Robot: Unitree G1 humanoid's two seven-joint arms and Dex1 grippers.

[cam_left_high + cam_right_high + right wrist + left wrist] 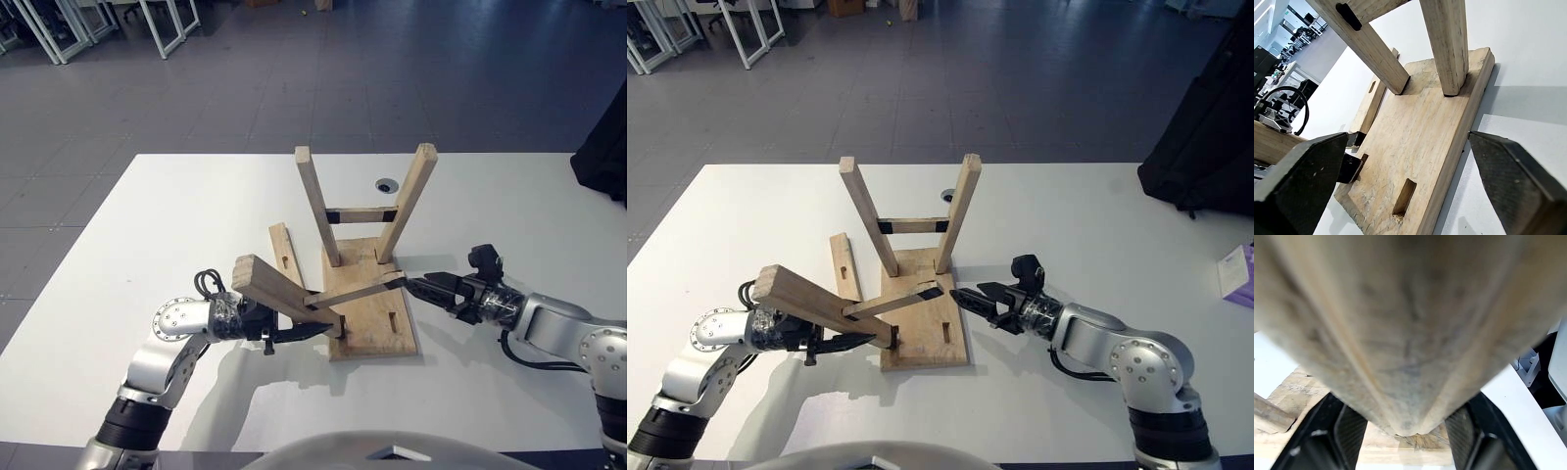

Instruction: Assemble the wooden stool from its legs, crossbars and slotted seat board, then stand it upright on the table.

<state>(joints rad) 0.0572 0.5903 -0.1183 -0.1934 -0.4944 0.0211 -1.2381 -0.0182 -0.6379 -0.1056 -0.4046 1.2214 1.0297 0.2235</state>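
Observation:
The slotted seat board (377,318) lies flat on the white table. Two legs (318,206) (409,201) stand in its far slots, joined by a crossbar (362,214). My left gripper (299,333) is shut on a third leg (279,284), held tilted over the board's near left corner; in the left wrist view the leg (1400,333) sits between the gripper's fingers (1347,431). A second crossbar (353,292) sticks out of that leg toward the right. My right gripper (416,286) is open just beyond that crossbar's black-tipped end, low over the board's right edge (1469,117).
A loose wooden leg (285,253) lies flat left of the board. An unfilled slot (1404,197) shows in the board's near right part. A round hole (387,183) is in the table behind the stool. A black bag (1205,147) stands on the table's far right part.

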